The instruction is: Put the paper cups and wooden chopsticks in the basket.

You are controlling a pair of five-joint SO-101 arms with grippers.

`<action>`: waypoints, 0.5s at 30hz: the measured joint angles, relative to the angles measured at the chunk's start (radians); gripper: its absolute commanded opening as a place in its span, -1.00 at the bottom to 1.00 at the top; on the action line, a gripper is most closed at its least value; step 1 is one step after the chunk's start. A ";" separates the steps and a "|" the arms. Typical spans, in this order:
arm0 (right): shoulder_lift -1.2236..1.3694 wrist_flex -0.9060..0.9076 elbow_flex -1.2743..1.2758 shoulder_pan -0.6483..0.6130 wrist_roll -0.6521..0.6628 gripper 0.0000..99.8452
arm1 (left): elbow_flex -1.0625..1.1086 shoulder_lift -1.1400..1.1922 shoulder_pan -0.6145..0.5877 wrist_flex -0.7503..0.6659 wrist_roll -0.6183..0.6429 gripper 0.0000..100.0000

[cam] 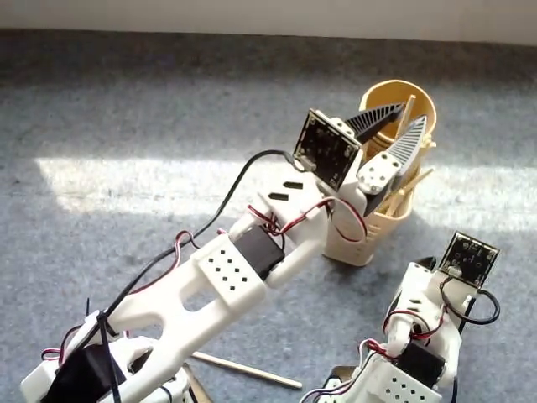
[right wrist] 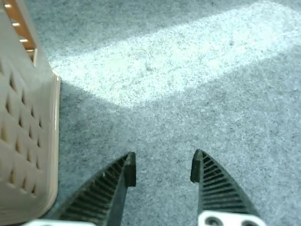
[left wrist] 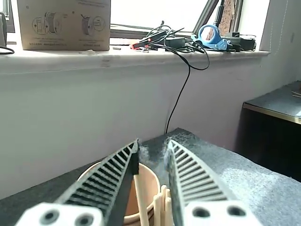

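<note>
**Top-heavy basket, one stick still out**

The white left arm (cam: 226,277) stretches from the near left to the beige perforated plastic basket (cam: 357,243), which stands far right on the grey felt-covered counter (cam: 126,126). The left gripper (cam: 413,113) hangs over the basket with its fingers spread. The basket looks light and tall, so a slanted withdrawal could drag it over.

The yellow paper cup (cam: 382,94) stands in the basket, with the pale wooden chopsticks (left wrist: 162,207) upright in the gap between the fingers. A finger could catch the cup's rim or a stick and flick it out.

The right gripper (right wrist: 163,167) is empty, its fingers parted, low over the counter just beside the basket wall. A sideways swing could knock the basket.

A loose chopstick (cam: 247,369) lies near the left arm's base. It is thin and round, so it may roll when pinched.

I cannot tell whether a finger touches any stick. The left arm hides the basket's left side, and any nested cups can't be made out.
</note>
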 measured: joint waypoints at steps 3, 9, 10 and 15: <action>0.000 0.000 0.000 0.000 0.000 -0.60 | 0.000 0.000 0.006 0.000 0.000 -0.79; 0.000 0.000 0.000 0.000 0.000 -0.60 | -0.015 -0.063 -0.026 0.064 -0.002 -0.79; 0.000 0.000 0.000 0.000 0.000 -0.60 | -0.031 -0.097 -0.046 0.100 -0.002 -0.79; 0.000 0.000 0.000 0.000 0.000 -0.60 | -0.183 -0.295 -0.210 0.310 0.091 -0.79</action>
